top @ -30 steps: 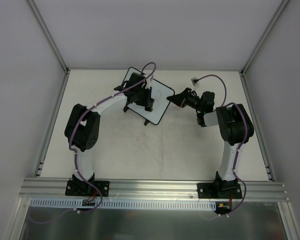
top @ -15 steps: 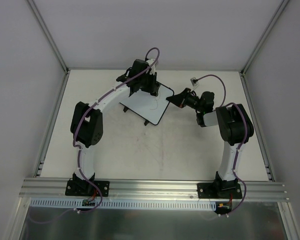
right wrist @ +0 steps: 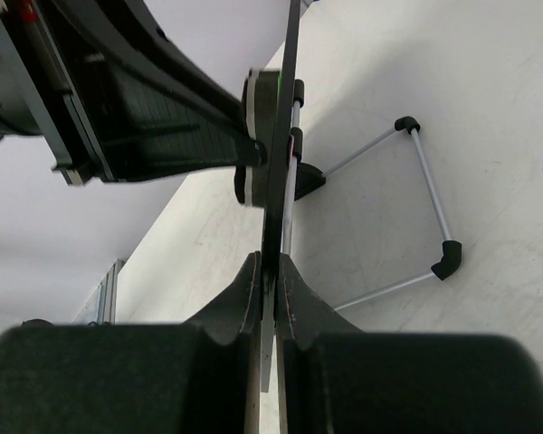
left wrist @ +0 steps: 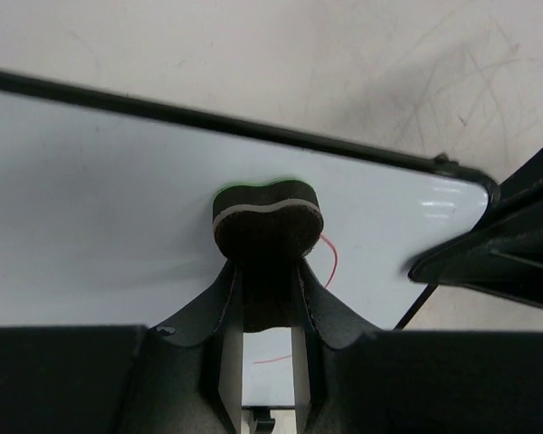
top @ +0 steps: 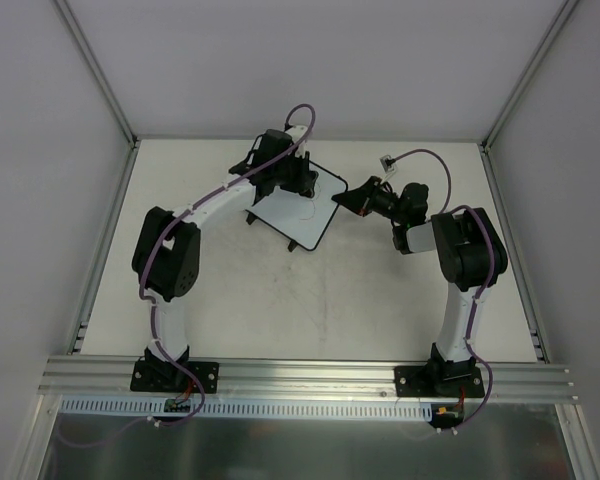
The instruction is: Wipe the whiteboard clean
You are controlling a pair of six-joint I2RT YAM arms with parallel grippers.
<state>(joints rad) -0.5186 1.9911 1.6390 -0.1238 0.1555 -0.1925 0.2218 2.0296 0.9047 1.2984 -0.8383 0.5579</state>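
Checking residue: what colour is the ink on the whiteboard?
Red ink on the whiteboard; left wrist view.

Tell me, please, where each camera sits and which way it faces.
Top external: above, behind the bases, looking down at the whiteboard; both arms show.
Left wrist: looks along the left gripper, which pinches the eraser on the whiteboard.
Right wrist: sights the whiteboard edge-on, clamped in the right gripper.
Shared: both wrist views show the eraser.

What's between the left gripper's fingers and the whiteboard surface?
A dark eraser, held by the left gripper, against the whiteboard; the left wrist view shows it.
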